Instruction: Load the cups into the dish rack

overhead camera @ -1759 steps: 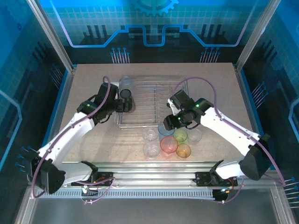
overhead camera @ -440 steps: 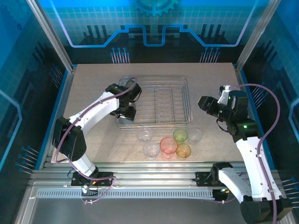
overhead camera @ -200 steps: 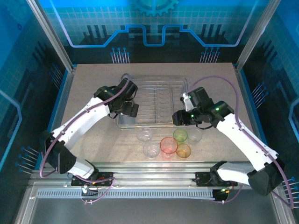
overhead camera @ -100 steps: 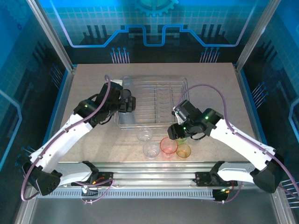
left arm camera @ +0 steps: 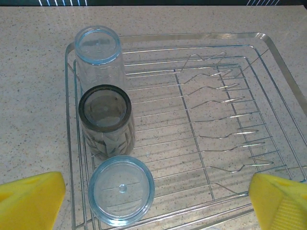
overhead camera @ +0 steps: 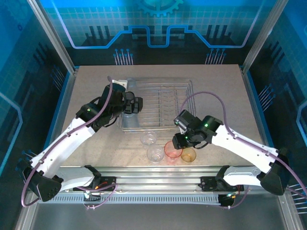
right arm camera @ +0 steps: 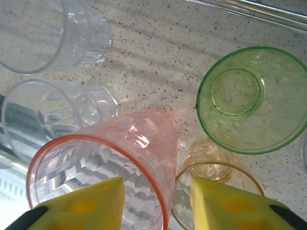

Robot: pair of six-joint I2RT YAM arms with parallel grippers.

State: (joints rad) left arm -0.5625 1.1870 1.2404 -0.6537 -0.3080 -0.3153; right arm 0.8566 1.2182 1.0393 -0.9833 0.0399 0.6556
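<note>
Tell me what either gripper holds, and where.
Nothing gripped yet: right gripper straddles the red-pink cup at its rim, jaws apart; left gripper open, empty.

glossy plastic cups (right arm camera: 139, 143), shiny metal rack (left arm camera: 192, 36)

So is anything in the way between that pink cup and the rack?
The green cup stands between the pink cup and the rack; lifted over it, the rack's right side looks free.

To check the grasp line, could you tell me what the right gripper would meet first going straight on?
The right gripper would probably meet the red-pink cup first: its rim sits between the jaws. The orange cup lies right beside it, ahead of one finger, so depth leaves some doubt.
</note>
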